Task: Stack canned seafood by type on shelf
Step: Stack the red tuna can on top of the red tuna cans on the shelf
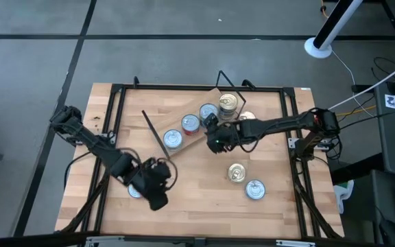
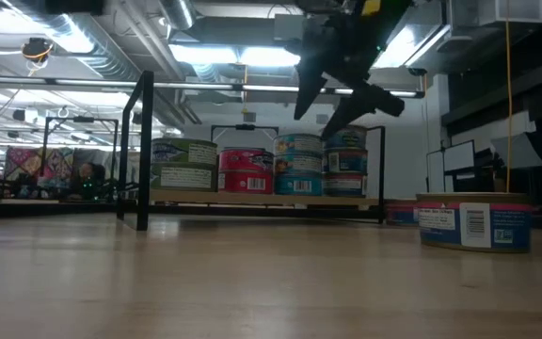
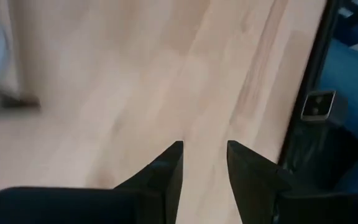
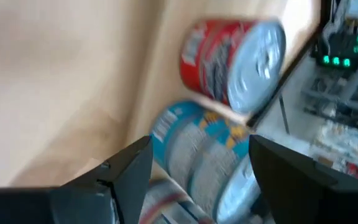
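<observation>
The shelf point(image 1: 187, 143) lies slantwise on the table with tins in a row on it: silvery lids point(image 1: 173, 138), a red-labelled tin point(image 1: 190, 123) and a gold-lidded stack point(image 1: 228, 103). In the low view, green, red point(image 2: 246, 171) and blue point(image 2: 299, 165) tins stand on its plank point(image 2: 252, 199). My right gripper point(image 1: 214, 140) hovers open above the blue tins point(image 4: 197, 155), its fingers on either side without touching. My left gripper point(image 1: 156, 197) is raised at the table's near left, narrowly open over bare wood point(image 3: 205, 171), beside a silvery tin point(image 1: 135, 191).
Two loose tins lie on the table near right: a gold-lidded one point(image 1: 236, 173) and a silvery one point(image 1: 254, 189), the former large in the low view point(image 2: 473, 221). Another gold lid point(image 1: 247, 117) peeks from behind the right arm. A black frame point(image 1: 115, 103) rims the table.
</observation>
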You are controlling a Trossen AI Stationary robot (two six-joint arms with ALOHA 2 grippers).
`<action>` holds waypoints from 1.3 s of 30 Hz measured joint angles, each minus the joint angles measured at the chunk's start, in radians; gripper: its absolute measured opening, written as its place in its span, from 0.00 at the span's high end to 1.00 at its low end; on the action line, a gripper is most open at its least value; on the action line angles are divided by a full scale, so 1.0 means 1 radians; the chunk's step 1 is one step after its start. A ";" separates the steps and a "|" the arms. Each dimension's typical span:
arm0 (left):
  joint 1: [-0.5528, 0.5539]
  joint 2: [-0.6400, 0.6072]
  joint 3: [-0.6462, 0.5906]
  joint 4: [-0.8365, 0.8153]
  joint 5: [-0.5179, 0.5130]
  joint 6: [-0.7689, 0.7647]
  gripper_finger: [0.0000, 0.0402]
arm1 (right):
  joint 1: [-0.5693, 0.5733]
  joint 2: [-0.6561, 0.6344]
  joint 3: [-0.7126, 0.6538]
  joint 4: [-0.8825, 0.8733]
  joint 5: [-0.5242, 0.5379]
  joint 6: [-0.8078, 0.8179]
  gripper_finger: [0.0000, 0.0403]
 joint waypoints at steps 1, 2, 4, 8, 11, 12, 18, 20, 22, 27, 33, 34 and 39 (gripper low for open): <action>-0.022 0.008 0.000 -0.015 0.002 -0.052 0.71 | 0.012 0.000 0.000 0.000 -0.011 0.007 0.34; -0.043 0.018 0.000 -0.026 0.003 -0.098 0.71 | 0.024 0.000 0.000 0.000 -0.024 0.022 0.34; -0.080 0.043 0.000 -0.029 0.006 -0.174 0.71 | 0.044 0.000 0.000 0.000 -0.061 0.069 0.34; -0.127 0.108 0.000 -0.029 0.052 -0.283 0.71 | 0.073 0.000 0.000 0.000 -0.142 0.149 0.34; -0.143 0.159 0.000 -0.032 0.107 -0.344 0.71 | 0.087 0.000 0.000 0.000 -0.201 0.195 0.34; -0.147 0.176 0.000 -0.036 0.128 -0.361 0.71 | 0.087 0.000 0.000 0.000 -0.226 0.209 0.34; -0.147 0.247 0.000 -0.127 0.175 -0.486 0.71 | 0.090 0.000 0.000 0.004 -0.381 0.329 0.34; -0.144 0.258 0.000 -0.167 0.176 -0.528 0.71 | 0.091 0.000 0.000 0.004 -0.406 0.353 0.34; -0.142 0.262 0.000 -0.218 0.177 -0.576 0.71 | 0.090 0.000 0.000 0.004 -0.416 0.363 0.34; -0.137 0.269 0.000 -0.290 0.177 -0.658 0.71 | 0.090 0.000 0.000 0.005 -0.416 0.363 0.34; -0.134 0.277 0.000 -0.279 0.173 -0.669 0.71 | 0.090 0.000 0.000 0.007 -0.417 0.363 0.34; -0.134 0.284 0.000 -0.280 0.173 -0.672 0.71 | 0.090 0.000 0.000 0.007 -0.417 0.363 0.34; -0.131 0.325 0.000 -0.279 0.173 -0.672 0.71 | 0.090 0.000 0.000 0.007 -0.417 0.363 0.34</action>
